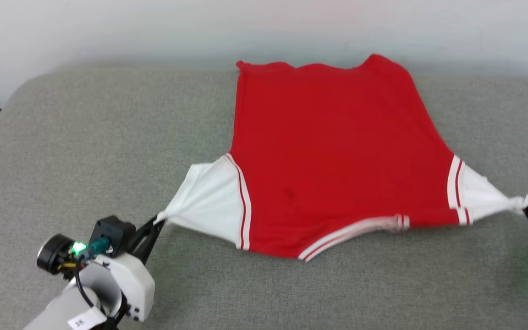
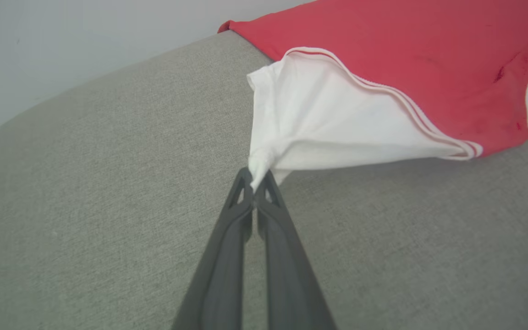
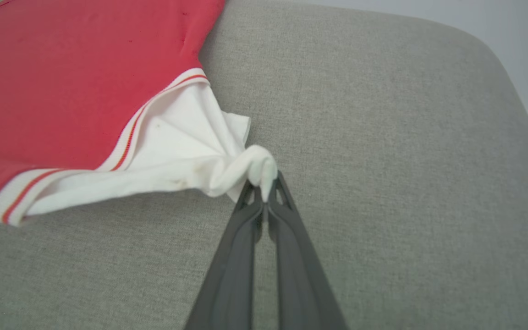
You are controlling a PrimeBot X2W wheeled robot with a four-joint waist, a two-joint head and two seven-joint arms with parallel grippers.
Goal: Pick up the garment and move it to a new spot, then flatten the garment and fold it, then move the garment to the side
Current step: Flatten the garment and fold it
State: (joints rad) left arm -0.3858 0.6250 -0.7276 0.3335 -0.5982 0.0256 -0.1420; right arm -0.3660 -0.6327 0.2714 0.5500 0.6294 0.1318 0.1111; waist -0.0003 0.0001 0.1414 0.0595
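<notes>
Closest to me, at the lower left of the head view, the pale left forearm carries a small white label (image 1: 79,322); there are marks on it, but they are too small to read. Just above it a green light (image 1: 79,248) glows on the wrist.

The left gripper (image 1: 157,223) has its dark fingers pressed together on the tip of the garment's left sleeve, with a twist of white cloth caught between them. Over at the right edge, the right gripper (image 1: 527,211) does the same: its fingers are pinched tight on the bunched end of the right sleeve. Each white sleeve is drawn out to a point, and their near edges lift a little off the surface.

The garment (image 1: 332,156) lies spread on the grey fabric-covered surface (image 1: 85,151), a little right of its middle and stretched between the two grippers. Its neckline is toward the robot, edged in red-and-white striped trim that curves along the near side. The same stripes run where each sleeve meets the body. The face turned up is plain bright red and mostly smooth, with a small dark smudge (image 1: 289,195) a little above the neckline. The body narrows toward the far hem, which reaches the back edge of the surface, its two corners slightly raised.

Behind it stands a plain pale wall (image 1: 154,27).
</notes>
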